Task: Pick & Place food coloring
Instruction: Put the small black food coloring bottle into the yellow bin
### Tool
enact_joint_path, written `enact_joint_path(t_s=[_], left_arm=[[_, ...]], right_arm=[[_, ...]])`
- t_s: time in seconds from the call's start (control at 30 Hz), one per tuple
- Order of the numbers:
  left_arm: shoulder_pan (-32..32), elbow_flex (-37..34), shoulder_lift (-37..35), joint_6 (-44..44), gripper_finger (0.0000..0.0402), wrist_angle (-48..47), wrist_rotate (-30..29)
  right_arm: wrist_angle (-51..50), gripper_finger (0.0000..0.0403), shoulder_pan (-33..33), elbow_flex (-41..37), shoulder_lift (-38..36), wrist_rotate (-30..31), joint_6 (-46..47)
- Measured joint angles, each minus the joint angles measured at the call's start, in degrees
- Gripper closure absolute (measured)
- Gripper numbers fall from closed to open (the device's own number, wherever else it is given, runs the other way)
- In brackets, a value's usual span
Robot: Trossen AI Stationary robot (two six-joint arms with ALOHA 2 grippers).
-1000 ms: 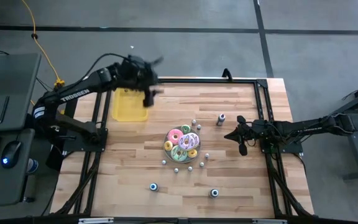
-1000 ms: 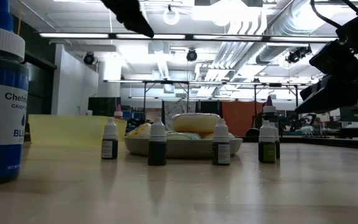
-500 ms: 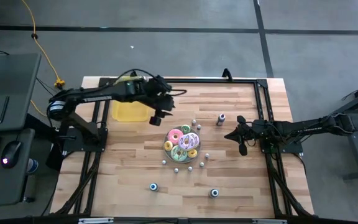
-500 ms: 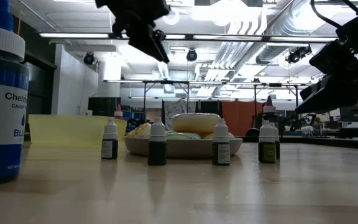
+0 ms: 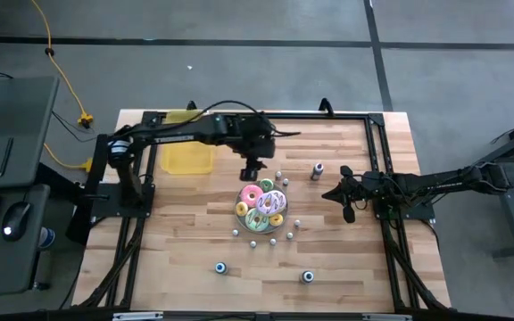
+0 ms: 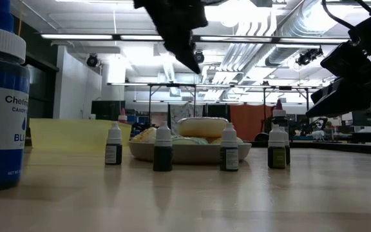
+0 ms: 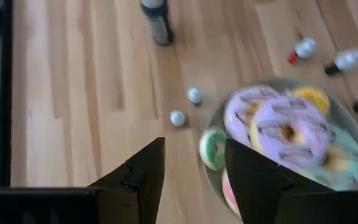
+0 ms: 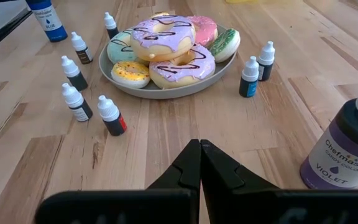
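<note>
The food coloring is several tiny bottles [image 8: 79, 102] standing upright on their bases on the table, ringed around a grey plate [image 5: 240, 210] of frosted doughnuts. Two of them [image 7: 194, 95] stand just beyond my left gripper's fingertips. My left gripper [image 5: 252, 169] hangs open above the table at the plate's far-left side, tipped down, with nothing between its fingers [image 7: 148, 168]. In the low view it [image 6: 189, 58] is high above the bottles [image 6: 163, 148]. My right gripper [image 8: 199, 146] waits shut at the table's right side [image 5: 342, 194], holding nothing.
A larger violet bottle [image 5: 317, 169] stands far right of the plate. Two larger blue-capped bottles [image 5: 220, 267] [image 5: 308, 276] stand near the front edge. A yellow tray [image 5: 186, 153] lies at the far left. Black frame rails [image 5: 377, 160] line the table's sides.
My left gripper has swung from above the yellow tray toward the table's right, sinking and tipping further down, and now hangs by the plate of doughnuts. Its fingers have stayed apart. The bottles and plate have not moved.
</note>
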Motion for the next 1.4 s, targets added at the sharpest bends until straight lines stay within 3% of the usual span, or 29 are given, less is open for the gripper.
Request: enact_joint_path(t_s=[0.23, 0.43, 0.67, 0.87, 1.2, 1.4], left_arm=[[-0.09, 6.93, 6.45, -3.51, 0.0240, -3.53, -0.40], [-0.06, 10.00, 10.65, -4.78, 0.0240, -2.79, -4.20], [-0.15, 11.47, 14.23, -17.47, 0.0240, -2.64, -11.95], [-0.16, 11.47, 16.82, -27.82, 0.0240, -3.17, -12.65], [-0.21, 11.45, 20.42, -27.22, 0.0240, -2.72, -10.69], [-0.93, 11.47, 20.40, -14.51, 0.0240, -0.87, -10.85]], right_arm=[[-0.36, 0.0402, 0.02, -0.02, -0.01, 0.01, 0.00], [0.02, 0.0402, 0.02, 0.00, 0.04, 0.02, 0.00], [0.01, 0.0402, 0.01, -0.01, 0.04, 0.02, 0.00], [0.00, 0.0402, 0.02, -0.02, 0.04, 0.02, 0.00], [0.00, 0.0402, 0.02, 0.00, 0.04, 0.02, 0.00], [0.02, 0.0402, 0.00, 0.00, 0.04, 0.02, 0.00]])
